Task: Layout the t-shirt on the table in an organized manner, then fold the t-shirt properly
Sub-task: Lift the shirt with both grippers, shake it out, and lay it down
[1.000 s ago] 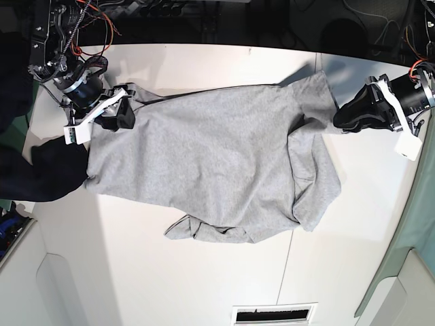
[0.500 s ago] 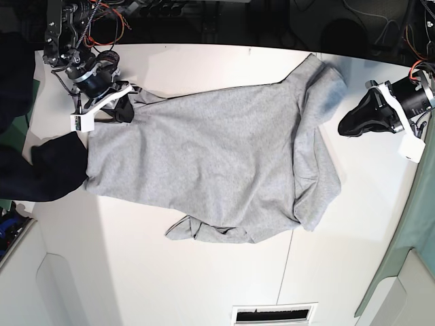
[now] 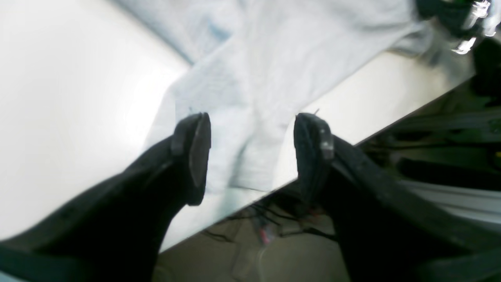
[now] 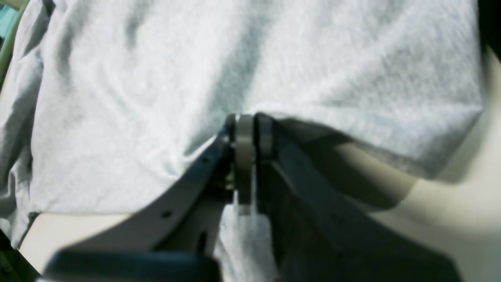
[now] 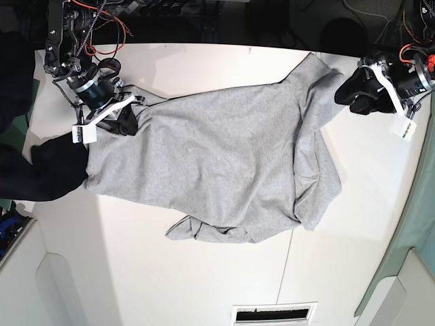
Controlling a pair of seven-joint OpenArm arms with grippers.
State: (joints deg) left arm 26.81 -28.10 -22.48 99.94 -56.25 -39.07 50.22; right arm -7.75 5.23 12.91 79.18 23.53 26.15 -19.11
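Observation:
The light grey t-shirt [image 5: 217, 156] lies spread on the white table [image 5: 204, 285], plain side up, with bunched folds at its near edge and right side. My right gripper [image 5: 124, 117] is shut on the shirt's far-left edge. In the right wrist view, the fingers [image 4: 244, 133] pinch a fold of the cloth [image 4: 156, 78]. My left gripper [image 5: 345, 95] is open beside the shirt's far-right corner. In the left wrist view its gripper [image 3: 250, 152] stands above that corner of cloth [image 3: 274, 58], near the table's far edge, with nothing held.
A dark navy-black cloth [image 5: 41, 170] lies at the table's left edge, touching the shirt. A thin seam line [image 5: 285, 265] runs across the near tabletop. A slotted vent [image 5: 272, 314] sits at the near edge. Cables and dark gear lie beyond the far edge [image 5: 204, 20].
My left gripper let go of the shirt's right edge, drew back, then moved toward the far edge beside the corner. The corner now lies farther back. My right gripper shifted slightly, then closed on the cloth.

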